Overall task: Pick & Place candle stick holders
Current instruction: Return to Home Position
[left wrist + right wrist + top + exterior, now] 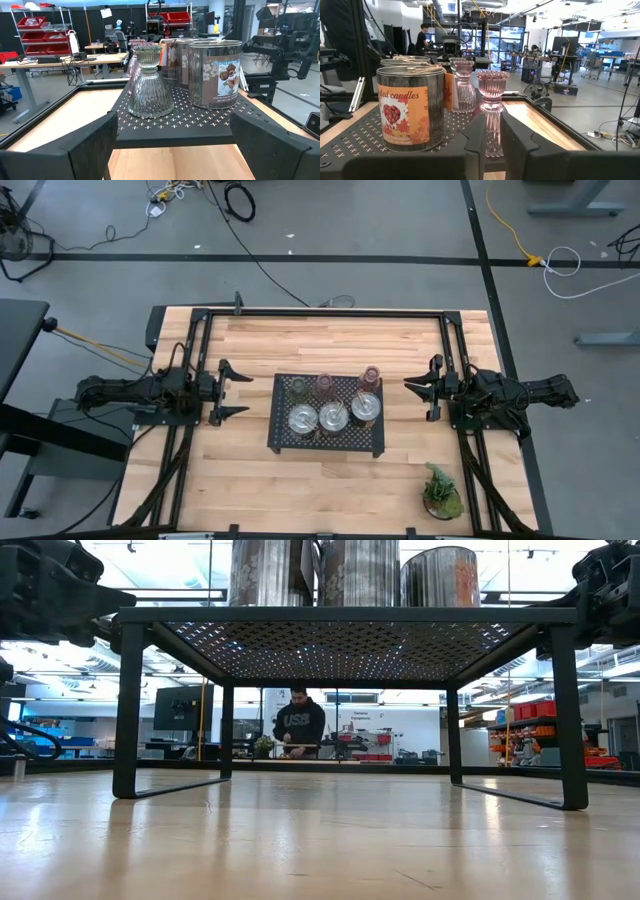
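Upright on the black tray (280, 442) stood three silver candle tins (332, 417) in one row, three glass candle holders (325, 384) in the row beside. Left gripper (228, 390) hung left of tray, fingers spread, empty. Right gripper (410, 384) hung right of tray, fingers closed on nothing.

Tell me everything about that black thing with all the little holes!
The black tray looks like metal, and its flat top is full of small cross-shaped holes. It stands level on thin legs, like a little shelf, in the middle of the wooden table. Three silver tins stand on it in one row and three glass cups in another.
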